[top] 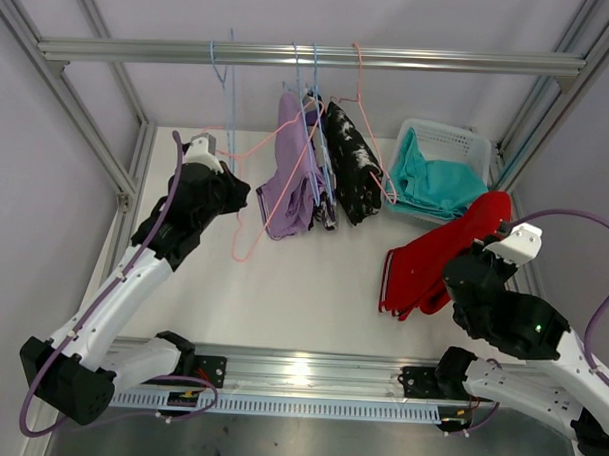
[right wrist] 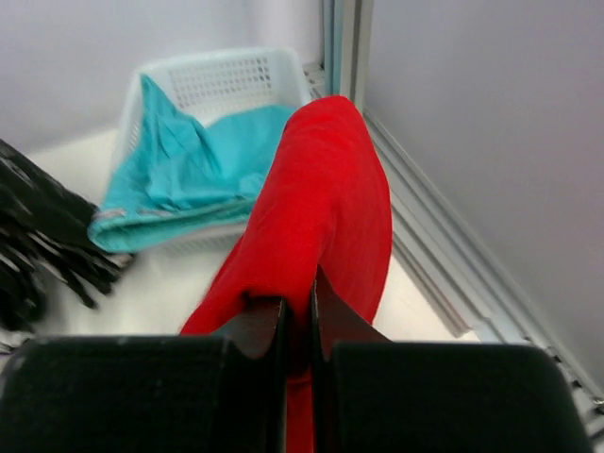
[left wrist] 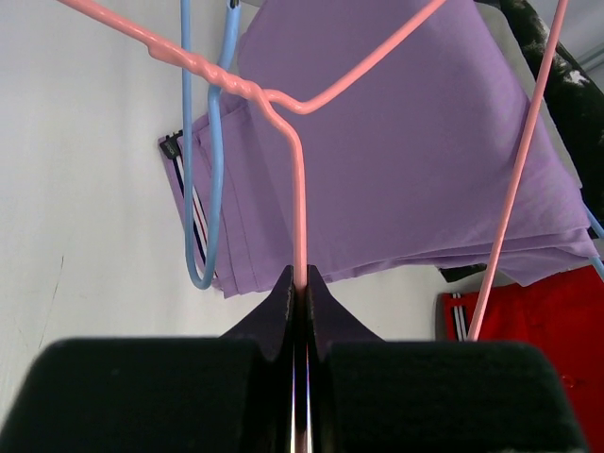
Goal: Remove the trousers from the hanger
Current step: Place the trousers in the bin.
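Observation:
My left gripper is shut on the wire of an empty pink hanger, held left of the rail's hung clothes. My right gripper is shut on the red trousers, which drape down from it to the table. The lilac trousers, a striped print pair behind them and the black white-blotched trousers hang on hangers from the rail. The teal trousers lie in the white basket.
A blue hanger hangs empty on the rail's left. Another pink hanger hangs by the black pair. Aluminium frame posts stand on both sides; the right wall is close to my right gripper.

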